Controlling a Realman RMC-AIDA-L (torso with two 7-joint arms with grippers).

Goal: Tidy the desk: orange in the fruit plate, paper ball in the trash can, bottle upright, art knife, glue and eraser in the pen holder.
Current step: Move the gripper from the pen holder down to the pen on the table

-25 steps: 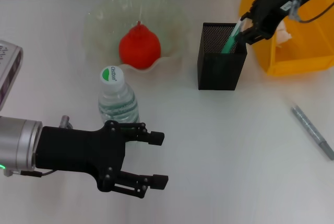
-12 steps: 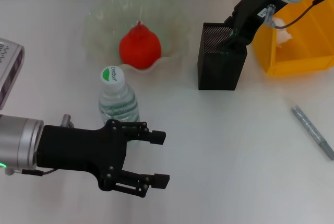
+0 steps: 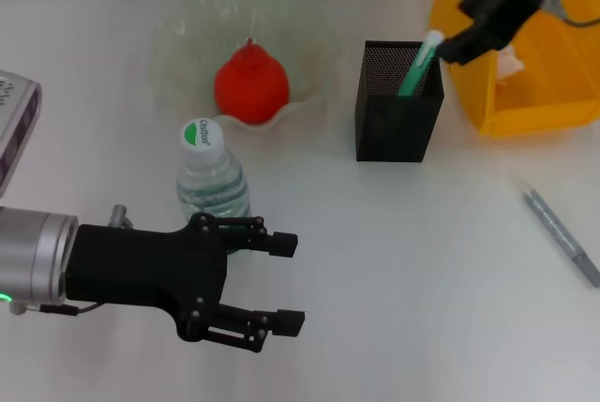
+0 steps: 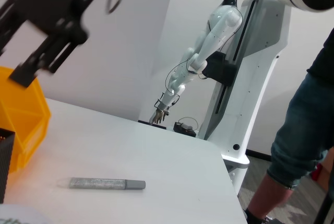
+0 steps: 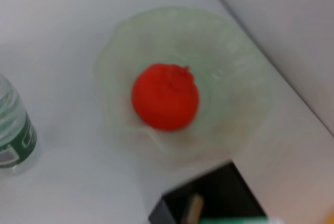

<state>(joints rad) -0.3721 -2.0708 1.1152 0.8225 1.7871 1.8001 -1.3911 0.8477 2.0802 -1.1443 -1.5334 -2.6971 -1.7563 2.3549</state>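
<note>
Right hand [image 3: 453, 46] hovers above square black-mesh pen holder [image 3: 397, 116].

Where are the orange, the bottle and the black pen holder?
orange [image 3: 250, 84], head view, middle of the fruit.
bottle [image 3: 199, 135], head view, its cap.
pen holder [image 3: 394, 128], head view, front mesh wall.

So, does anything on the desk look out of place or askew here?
One thing: a grey pen-like stick lies loose on the table right of the pen holder. The orange sits in the fruit plate and the bottle stands upright.
</note>
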